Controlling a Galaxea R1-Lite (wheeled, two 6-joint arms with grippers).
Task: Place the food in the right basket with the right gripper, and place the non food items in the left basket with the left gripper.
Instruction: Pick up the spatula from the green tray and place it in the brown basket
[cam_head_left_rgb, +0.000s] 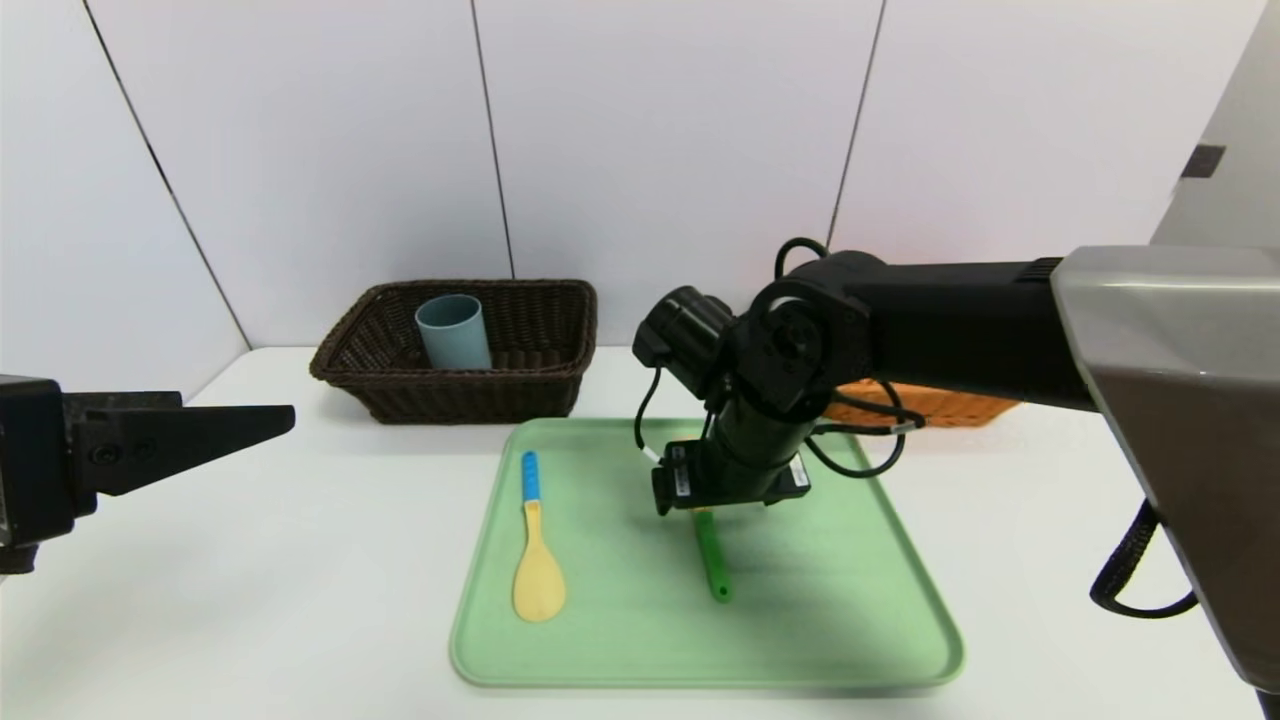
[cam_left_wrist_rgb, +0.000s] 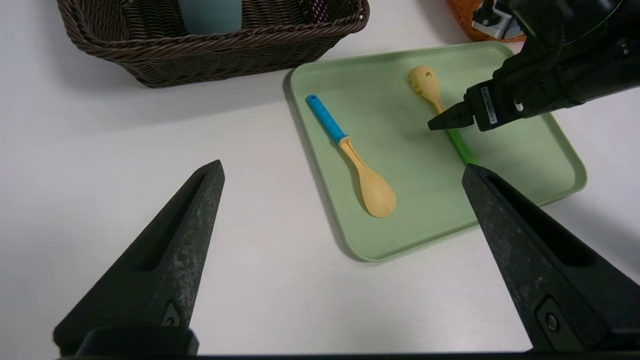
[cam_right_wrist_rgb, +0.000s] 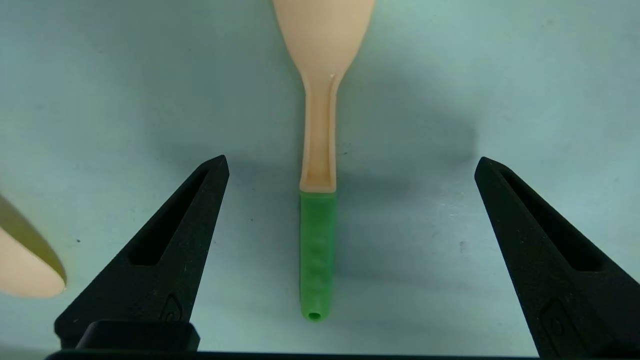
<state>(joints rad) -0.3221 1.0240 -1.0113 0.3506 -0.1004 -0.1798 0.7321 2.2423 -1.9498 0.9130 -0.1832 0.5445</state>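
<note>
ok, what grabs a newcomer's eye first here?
The right claw, open, hangs over the green-handled spoon on the green tray. A blue-handled spoon lies beside it on the tray. Behind, the dark basket holds a grey-blue cup.

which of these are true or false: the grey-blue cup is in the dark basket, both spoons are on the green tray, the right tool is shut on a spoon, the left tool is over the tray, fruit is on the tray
1. The grey-blue cylindrical cup stands in the dark brown woven basket. True.
2. The blue-handled pale yellow spoon and the green-handled pale yellow spoon both lie on the light green plastic tray. True.
3. The right tool is shut on a spoon. False: its jaws are open, straddling the green-handled one.
4. The left tool hangs over the tray. False: it is off to the tray's left.
5. Fruit lies on the tray. False: none shows there.
</note>
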